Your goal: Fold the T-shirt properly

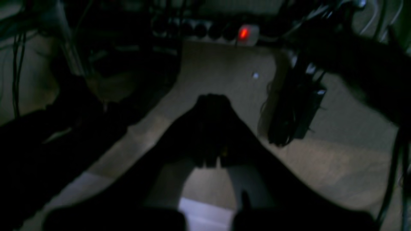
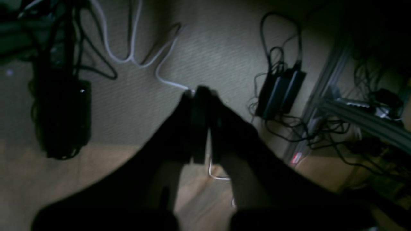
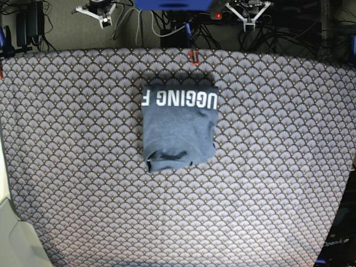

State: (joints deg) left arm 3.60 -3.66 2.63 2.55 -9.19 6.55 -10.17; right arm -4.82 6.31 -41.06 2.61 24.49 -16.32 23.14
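Note:
The slate-blue T-shirt (image 3: 179,129) lies folded into a compact rectangle at the middle of the table, toward the back. White block lettering shows along its far edge, and a small tuck of cloth bulges at its near left corner. Both arms are drawn back beyond the table's far edge. My left gripper (image 3: 247,14) is at the top right of the base view and my right gripper (image 3: 100,13) at the top left. In the dim wrist views, the left gripper (image 1: 212,99) and right gripper (image 2: 200,91) are shut on nothing, hanging over the floor.
A grey scallop-patterned tablecloth (image 3: 278,167) covers the table. A red clip (image 3: 193,57) sits at its far edge. On the floor behind are a power strip with a red light (image 1: 244,33), black power adapters (image 2: 279,93), a white cable (image 2: 135,54) and a metal frame (image 2: 353,109).

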